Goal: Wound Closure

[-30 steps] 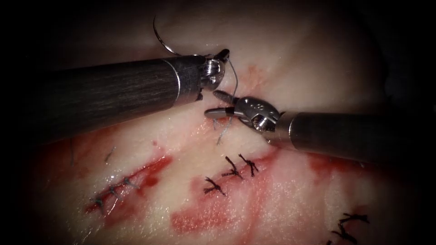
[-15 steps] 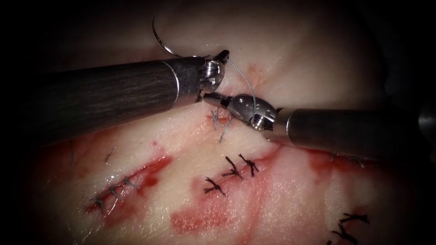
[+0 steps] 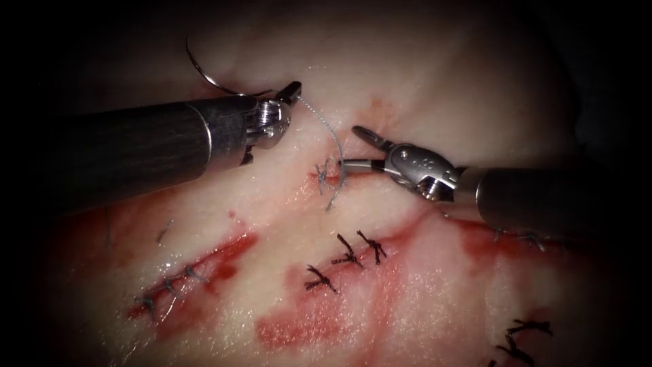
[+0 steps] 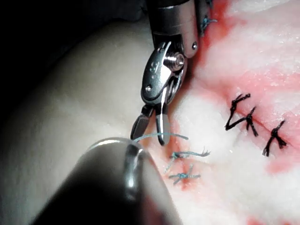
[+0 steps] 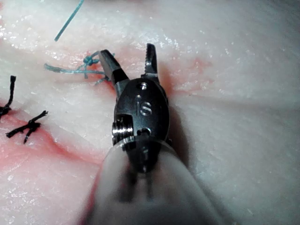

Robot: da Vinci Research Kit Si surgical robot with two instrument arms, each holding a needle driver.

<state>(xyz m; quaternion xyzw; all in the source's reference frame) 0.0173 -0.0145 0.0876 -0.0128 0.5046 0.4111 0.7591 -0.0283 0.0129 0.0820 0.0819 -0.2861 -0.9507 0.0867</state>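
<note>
Holding the curved needle [image 3: 212, 80] near its thread end, the left claw [image 3: 291, 90] is pressed together on it; the needle arcs up and away from the tool, clear of the tissue [image 3: 435, 81] and free in the air. The thread [image 3: 326, 132] runs from the left claw down in a slack curve to the fresh blue knot [image 3: 324, 178] on the cut [image 3: 339, 173], where short tails stick out.

The right claw [image 3: 352, 145] is spread and holds nothing. Half a second ago it was pressed together across the thread just beside the left tool; now it sits back to the right of the knot, and the left tool has moved left and slightly down with the needle. The lower right jaw lies just beside the knot; we cannot tell whether it touches the tissue.

In the right wrist view the spread right claw [image 5: 129, 58] shows one jaw right by the knot [image 5: 87, 62]. In the left wrist view the thread [image 4: 159, 136] crosses in front of the right claw [image 4: 151, 127].

Judgement: with the needle in the left claw, we would keep tension gentle so the knot does not lift, and keep the needle point away from the tissue. Older dark stitches [image 3: 350, 255] and red fluid [image 3: 299, 329] lie below, well apart from the work.
</note>
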